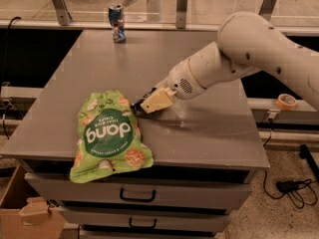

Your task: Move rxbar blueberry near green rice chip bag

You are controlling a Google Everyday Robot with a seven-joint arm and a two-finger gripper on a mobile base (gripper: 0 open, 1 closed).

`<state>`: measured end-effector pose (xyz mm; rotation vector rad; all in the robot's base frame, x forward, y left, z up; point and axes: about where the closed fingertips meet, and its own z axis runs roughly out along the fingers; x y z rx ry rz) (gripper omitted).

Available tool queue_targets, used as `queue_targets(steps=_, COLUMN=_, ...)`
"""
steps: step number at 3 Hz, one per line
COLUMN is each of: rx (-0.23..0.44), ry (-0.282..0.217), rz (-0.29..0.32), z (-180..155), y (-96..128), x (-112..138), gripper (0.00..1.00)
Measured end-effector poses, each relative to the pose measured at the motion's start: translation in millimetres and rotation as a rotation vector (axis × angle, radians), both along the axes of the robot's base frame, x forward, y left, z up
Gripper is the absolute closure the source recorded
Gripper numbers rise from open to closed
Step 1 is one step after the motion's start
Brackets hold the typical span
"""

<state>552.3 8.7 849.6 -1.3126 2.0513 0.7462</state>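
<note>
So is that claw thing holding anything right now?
Gripper: empty and opening, low over the table at the upper right edge of the bag.

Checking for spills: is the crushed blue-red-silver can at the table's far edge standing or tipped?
Upright: the crushed blue-red-silver can stands on its base, rim up. The gripper is away from it, beside the light-green chip bag.

Cream gripper [142, 108] beside the green rice chip bag [107, 136] – dark-green circle [110, 133], white lettering – grey table [199, 59]
</note>
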Motion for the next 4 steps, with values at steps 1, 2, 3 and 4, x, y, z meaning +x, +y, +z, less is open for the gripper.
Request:
queue_targets(steps=1, rx=0.016, ry=0.019, rz=0.015, z=3.3, y=11.1, x=-6.1, gripper=0.59)
queue_targets(steps=2, rx=0.022, ry=0.030, rz=0.029, z=6.3, y=20.2, x=-11.1, gripper=0.35)
queue_targets(steps=3, rx=0.024, ry=0.027, rz=0.035, z=10.5, y=22.2, x=-13.6, gripper=0.12)
queue_targets(steps=4, rx=0.014, ry=0.001, rz=0.020, z=17.4, y=15.8, x=-8.0, gripper=0.00)
